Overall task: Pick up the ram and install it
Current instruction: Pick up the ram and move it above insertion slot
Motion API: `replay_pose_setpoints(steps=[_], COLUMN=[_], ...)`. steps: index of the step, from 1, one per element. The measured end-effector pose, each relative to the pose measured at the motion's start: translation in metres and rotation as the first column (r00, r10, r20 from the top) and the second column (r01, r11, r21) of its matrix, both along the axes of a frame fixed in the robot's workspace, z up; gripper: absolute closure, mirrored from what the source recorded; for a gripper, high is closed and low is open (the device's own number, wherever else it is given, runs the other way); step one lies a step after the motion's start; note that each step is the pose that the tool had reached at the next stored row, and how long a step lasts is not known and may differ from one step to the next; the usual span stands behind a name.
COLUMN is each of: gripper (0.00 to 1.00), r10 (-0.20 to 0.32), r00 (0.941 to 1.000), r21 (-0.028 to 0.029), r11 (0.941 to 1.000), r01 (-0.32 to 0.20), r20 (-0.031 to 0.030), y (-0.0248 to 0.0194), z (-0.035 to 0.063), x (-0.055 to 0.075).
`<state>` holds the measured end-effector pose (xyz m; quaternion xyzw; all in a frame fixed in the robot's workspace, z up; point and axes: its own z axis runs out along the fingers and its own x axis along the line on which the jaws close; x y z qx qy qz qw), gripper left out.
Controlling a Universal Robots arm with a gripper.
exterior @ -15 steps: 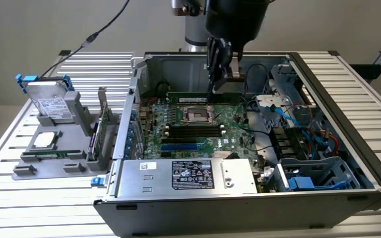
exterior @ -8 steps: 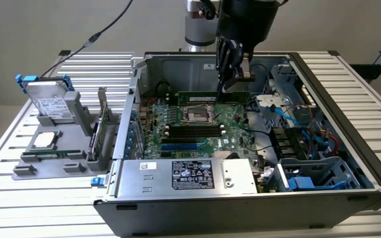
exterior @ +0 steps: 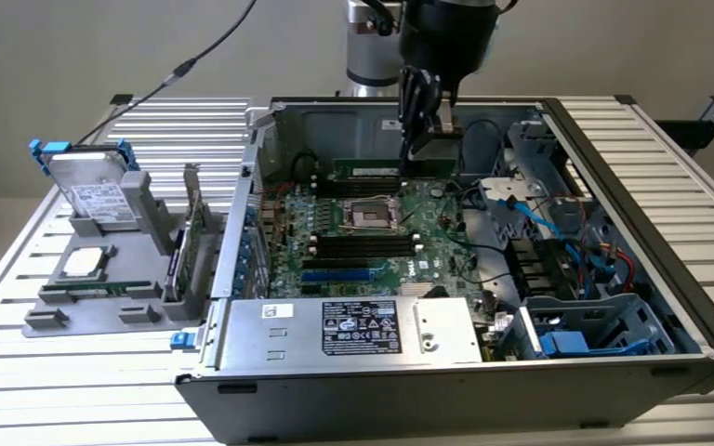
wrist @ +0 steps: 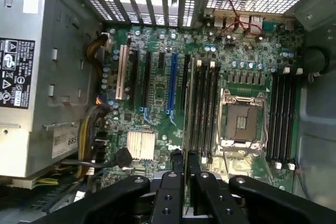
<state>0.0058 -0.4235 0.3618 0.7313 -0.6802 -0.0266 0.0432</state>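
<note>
Over open computer case [exterior: 456, 395], pincer [exterior: 424, 149] clamped on ram [exterior: 364, 171] above motherboard [exterior: 389, 249] inside; grey tray [exterior: 78, 316] holds hard drive [exterior: 94, 190].

Long thin green ram [exterior: 367, 170], gripped at one end in the jaws, level above the motherboard

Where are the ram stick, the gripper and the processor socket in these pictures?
ram [exterior: 367, 170], exterior view, middle of its green board.
gripper [wrist: 185, 162], wrist view, between its fingertips.
processor socket [wrist: 239, 124], wrist view, middle of the socket inside its metal frame.
</note>
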Motion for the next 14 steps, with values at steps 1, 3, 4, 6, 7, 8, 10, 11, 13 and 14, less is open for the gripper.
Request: replay_pose_setpoints(steps=[1, 3, 4, 6, 7, 8, 10, 11, 13, 14], gripper=[0.86, 0.86, 0.86, 0.86, 0.86, 0.86, 0.86, 0.86, 0.86, 0.86], r10=[0.0, 0.0, 0.0, 0.0, 0.0, 0.0, 0.0, 0.0, 0.0, 0.0], r00=[1.0, 1.0, 1.0, 1.0, 1.0, 1.0, 1.0, 1.0, 1.0, 1.0], r21=[0.0, 0.0, -0.0005, -0.0028, -0.0042, -0.0053, -0.0078, -0.0091, -0.0123, -0.0131], r11=[1.0, 1.0, 1.0, 1.0, 1.0, 1.0, 1.0, 1.0, 0.9999, 0.9999], r01=[0.0, 0.0, 0.0, 0.0, 0.0, 0.0, 0.0, 0.0, 0.0, 0.0], r20=[0.0, 0.0002, 0.0001, 0.0002, 0.0001, 0.0002, 0.0001, 0.0002, 0.0001, 0.0001], y=[0.0037, 0.009, 0.0114, 0.0166, 0.0194, 0.0225, 0.0291, 0.0326, 0.0392, 0.0408], z=[-0.0016, -0.0046, -0.006, -0.0085, -0.01, -0.0115, -0.0143, -0.0156, -0.018, -0.0186], x=[-0.001, -0.007, -0.011, -0.017, -0.018, -0.019, -0.021, -0.022, -0.025, -0.025])
